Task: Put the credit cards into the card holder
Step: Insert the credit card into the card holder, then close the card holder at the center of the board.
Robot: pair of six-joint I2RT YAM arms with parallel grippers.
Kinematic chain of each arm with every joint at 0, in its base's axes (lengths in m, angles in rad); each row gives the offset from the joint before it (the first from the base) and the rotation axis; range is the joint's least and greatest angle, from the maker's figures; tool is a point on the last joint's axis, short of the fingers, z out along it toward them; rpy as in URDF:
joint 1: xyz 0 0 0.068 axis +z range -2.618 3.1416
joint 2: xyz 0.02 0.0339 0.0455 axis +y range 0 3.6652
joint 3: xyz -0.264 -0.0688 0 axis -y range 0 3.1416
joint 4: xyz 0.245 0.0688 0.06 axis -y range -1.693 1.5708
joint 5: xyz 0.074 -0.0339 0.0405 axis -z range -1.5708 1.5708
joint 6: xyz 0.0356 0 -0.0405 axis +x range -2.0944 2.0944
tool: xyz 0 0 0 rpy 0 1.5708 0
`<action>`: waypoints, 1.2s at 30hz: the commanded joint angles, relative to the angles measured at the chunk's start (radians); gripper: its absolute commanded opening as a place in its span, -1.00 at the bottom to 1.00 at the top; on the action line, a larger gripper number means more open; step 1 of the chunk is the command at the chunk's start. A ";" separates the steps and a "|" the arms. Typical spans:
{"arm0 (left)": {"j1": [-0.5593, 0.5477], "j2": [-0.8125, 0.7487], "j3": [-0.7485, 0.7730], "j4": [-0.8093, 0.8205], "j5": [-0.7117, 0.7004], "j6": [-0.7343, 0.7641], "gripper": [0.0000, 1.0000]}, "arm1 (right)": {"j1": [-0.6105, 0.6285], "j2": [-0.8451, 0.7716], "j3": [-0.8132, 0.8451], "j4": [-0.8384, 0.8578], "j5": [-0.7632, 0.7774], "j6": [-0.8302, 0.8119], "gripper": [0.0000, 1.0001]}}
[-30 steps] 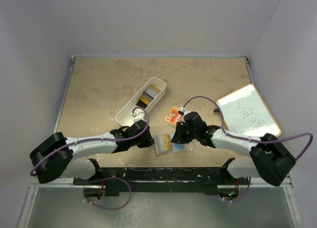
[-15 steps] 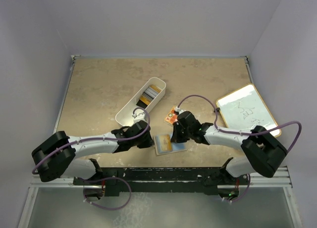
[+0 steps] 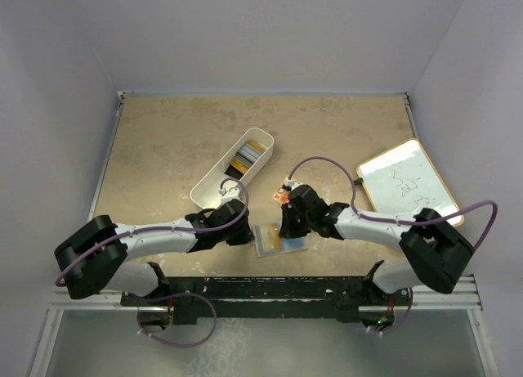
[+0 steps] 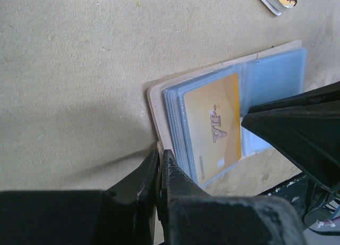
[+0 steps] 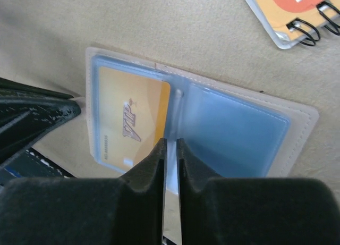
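Left tool (image 4: 161, 155), tips together, is pinning the floppy holder's (image 4: 273, 77) edge, its best hold, while right tool (image 5: 170, 144), nearly closed, is pushing the card into its slick sleeve (image 5: 234, 133).

Lab test bench; plain lavender walls (image 3: 270, 33) enclose a beige tabletop (image 3: 163, 140).

The card holder (image 5: 303, 115) pairs a matt leather-like cover with glossy clear plastic sleeves — inside, a smooth gold plastic card (image 5: 133, 117).
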 commanded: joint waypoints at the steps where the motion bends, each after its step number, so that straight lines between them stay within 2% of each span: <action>1: 0.000 -0.005 0.033 0.020 -0.002 0.012 -1.00 | 0.003 -0.093 0.038 -0.096 0.049 -0.012 -0.56; 7: 0.000 0.001 0.032 0.006 -0.027 0.018 -1.00 | -0.006 -0.195 0.035 -0.184 0.125 -0.026 0.21; 11: 0.000 0.002 0.029 0.001 -0.036 0.020 -1.00 | -0.043 -0.229 0.009 -0.214 0.142 -0.022 0.38; 14: 0.000 0.007 0.028 0.005 -0.034 0.024 -1.00 | -0.114 -0.245 -0.039 -0.174 0.076 -0.021 0.74; 15: 0.000 0.009 0.029 0.007 -0.034 0.025 -1.00 | -0.139 -0.249 -0.061 -0.145 0.038 -0.021 0.81; 18: 0.000 0.012 0.030 0.010 -0.030 0.028 -1.00 | -0.164 -0.254 -0.103 -0.088 -0.022 -0.018 0.84; 29: 0.000 0.040 0.034 0.032 -0.027 0.032 -1.00 | -0.173 -0.223 -0.205 0.098 -0.165 0.037 0.76; 36: 0.000 0.064 0.044 0.041 -0.012 0.039 -1.00 | -0.173 -0.305 -0.202 0.171 -0.264 0.090 0.69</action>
